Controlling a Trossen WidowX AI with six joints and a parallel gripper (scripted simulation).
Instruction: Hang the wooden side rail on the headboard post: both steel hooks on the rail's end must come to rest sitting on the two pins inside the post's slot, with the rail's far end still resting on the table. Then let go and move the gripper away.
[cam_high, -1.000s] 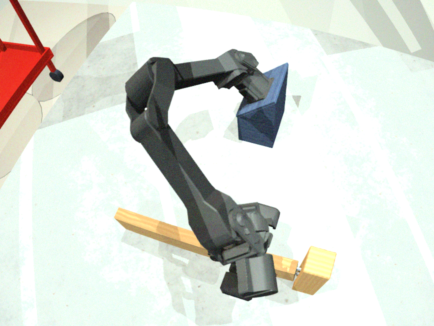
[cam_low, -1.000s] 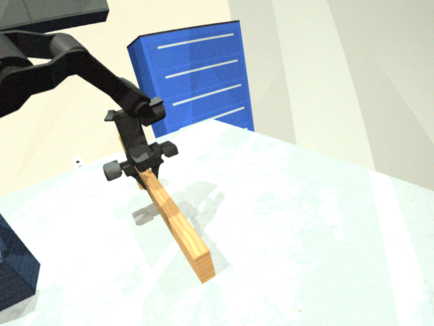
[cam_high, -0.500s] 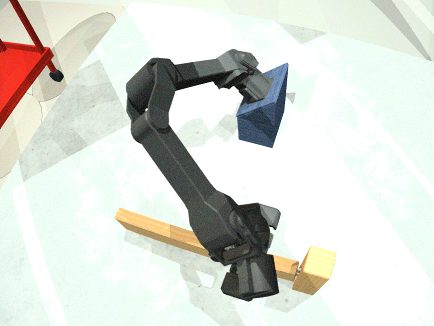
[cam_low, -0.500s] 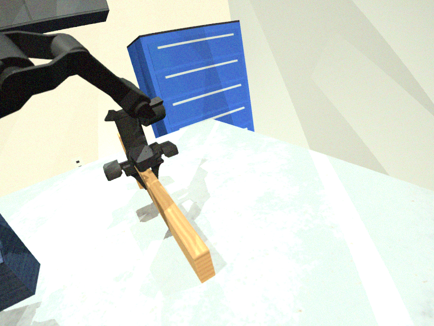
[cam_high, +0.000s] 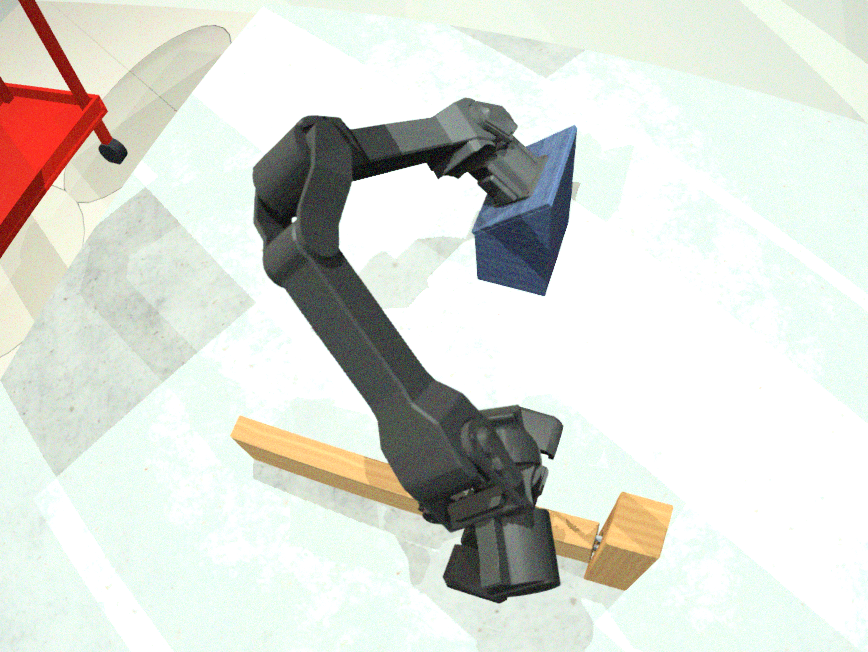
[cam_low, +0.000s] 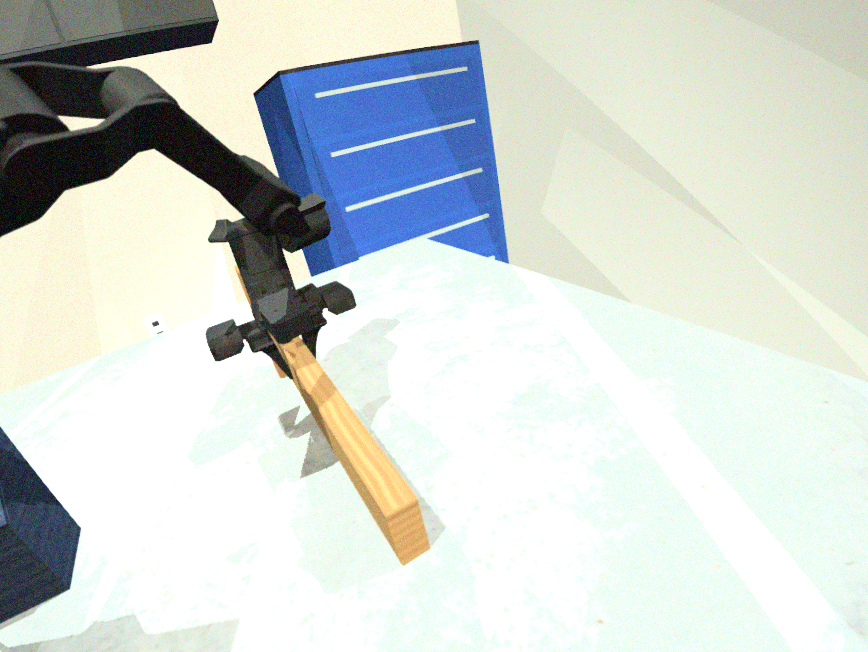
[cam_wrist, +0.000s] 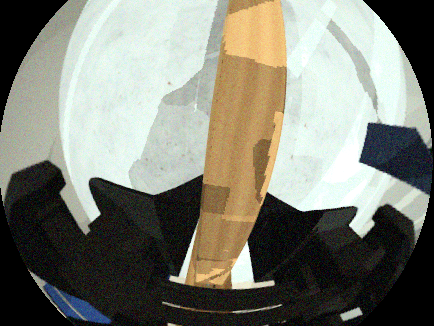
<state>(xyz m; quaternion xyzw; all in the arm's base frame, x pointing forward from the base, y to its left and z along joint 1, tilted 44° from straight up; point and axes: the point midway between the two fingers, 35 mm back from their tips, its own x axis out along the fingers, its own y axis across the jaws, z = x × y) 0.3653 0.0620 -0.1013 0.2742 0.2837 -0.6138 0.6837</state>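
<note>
The wooden side rail (cam_high: 322, 459) (cam_low: 354, 442) (cam_wrist: 245, 100) runs from its far end, low at the table, up to the headboard post (cam_high: 635, 533) (cam_low: 242, 284). My gripper (cam_low: 298, 357) (cam_wrist: 224, 180) is shut on the rail, toward its hook end, with a finger on each side. In the top view the arm covers the fingers. Small bits of steel hook (cam_high: 597, 540) show in the narrow gap between the rail's end and the upright post. The pins and the slot are hidden, so I cannot tell whether the hooks sit on the pins.
The blue block (cam_high: 522, 238) (cam_low: 35, 540) (cam_wrist: 397, 147) under the arm's base stands on the table. A red cart (cam_high: 42, 140) is beyond the table's left edge in the top view. A blue drawer cabinet (cam_low: 392, 154) stands behind the table in the exterior view.
</note>
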